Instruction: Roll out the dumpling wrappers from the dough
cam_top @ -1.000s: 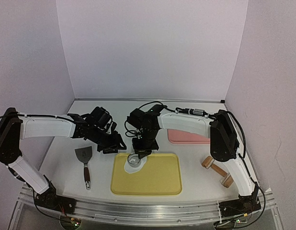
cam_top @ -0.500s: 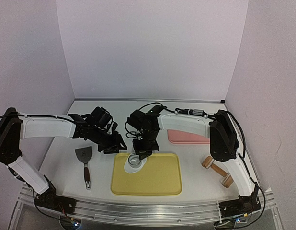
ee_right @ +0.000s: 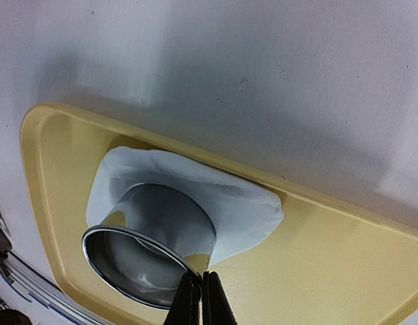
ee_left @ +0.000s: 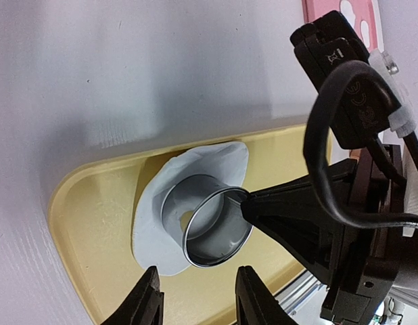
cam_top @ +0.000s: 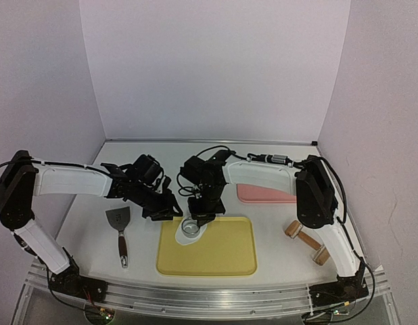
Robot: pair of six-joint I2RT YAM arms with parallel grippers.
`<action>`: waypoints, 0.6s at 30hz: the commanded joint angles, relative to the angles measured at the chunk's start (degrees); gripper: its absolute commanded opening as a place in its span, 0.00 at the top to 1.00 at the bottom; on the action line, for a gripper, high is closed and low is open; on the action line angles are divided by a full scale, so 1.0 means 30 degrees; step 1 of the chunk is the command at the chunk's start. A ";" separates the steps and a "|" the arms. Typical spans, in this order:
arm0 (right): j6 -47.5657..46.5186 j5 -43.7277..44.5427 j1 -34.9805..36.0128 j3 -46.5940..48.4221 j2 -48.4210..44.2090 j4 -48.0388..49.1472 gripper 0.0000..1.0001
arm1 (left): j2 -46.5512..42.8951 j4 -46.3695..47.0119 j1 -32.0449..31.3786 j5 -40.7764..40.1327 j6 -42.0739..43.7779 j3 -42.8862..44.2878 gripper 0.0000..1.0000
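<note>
1. Checking the dough (ee_right: 243,203): it is a thin, white, irregular sheet with soft, uneven edges. It lies flat in the far-left corner of the yellow tray (cam_top: 222,261) on the counter (cam_top: 87,230).
2. The ring cutter (ee_right: 161,217), a shiny metal band, stands on the dough with its open end up and its axis roughly upright.
3. In the right wrist view, the dough's longer side runs roughly along the tray rim beside it.
4. The right hand (ee_right: 200,277) has its fingers pressed together on the cutter's upper rim, pinching the thin wall.
5. The left hand (ee_left: 199,277) is spread and holds nothing. It hovers at the tray's far-left corner, near the cutter but apart from it.
6. Compared with one second earlier, the left hand sits closer to the tray corner and the cutter. The right hand, cutter and dough are unchanged.
</note>
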 commanded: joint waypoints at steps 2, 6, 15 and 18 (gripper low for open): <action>0.0134 0.0280 0.0146 -0.0268 0.0632 -0.0537 1.00 | 0.0451 0.0593 -0.0214 0.0365 -0.0149 0.0071 0.63; 0.0159 0.0254 0.0161 -0.0242 0.0705 -0.0539 1.00 | 0.0942 0.0389 -0.0212 0.0359 -0.0138 0.0254 0.67; 0.0209 0.0126 0.0146 -0.0165 0.0778 -0.0517 1.00 | 0.1749 0.0664 -0.0221 0.0555 -0.0007 0.0514 0.70; 0.0202 0.0096 0.0156 -0.0147 0.0851 -0.0517 1.00 | 0.2017 0.0694 -0.0229 0.0585 0.0043 0.0583 0.71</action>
